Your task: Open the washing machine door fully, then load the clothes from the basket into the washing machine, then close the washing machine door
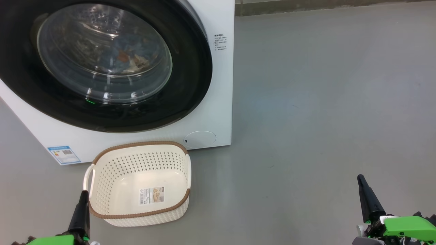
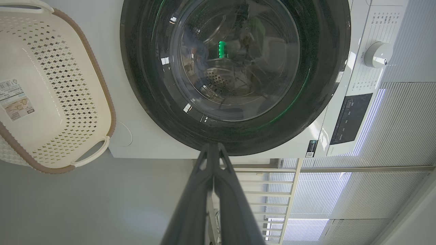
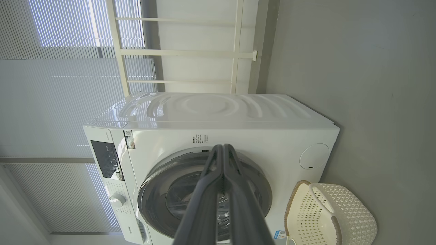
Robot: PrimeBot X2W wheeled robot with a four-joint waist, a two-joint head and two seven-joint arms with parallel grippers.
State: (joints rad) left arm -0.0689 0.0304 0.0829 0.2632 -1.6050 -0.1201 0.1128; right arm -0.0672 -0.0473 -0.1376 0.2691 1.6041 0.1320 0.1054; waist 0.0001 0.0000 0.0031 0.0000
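clothes [image 1: 127, 56] maybe, blurred behind washing machine door [image 1: 190, 68] | left claw [image 1: 83, 197], right claw [image 1: 361, 182] both closed

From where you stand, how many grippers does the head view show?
2. The left gripper is lower left, by the basket's left handle; the right gripper is lower right, over the floor. Both are shut.

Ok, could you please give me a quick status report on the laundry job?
Left gripper and right gripper shut, empty. Door closed, clothes inside the washing machine, basket empty. Nothing in the way.
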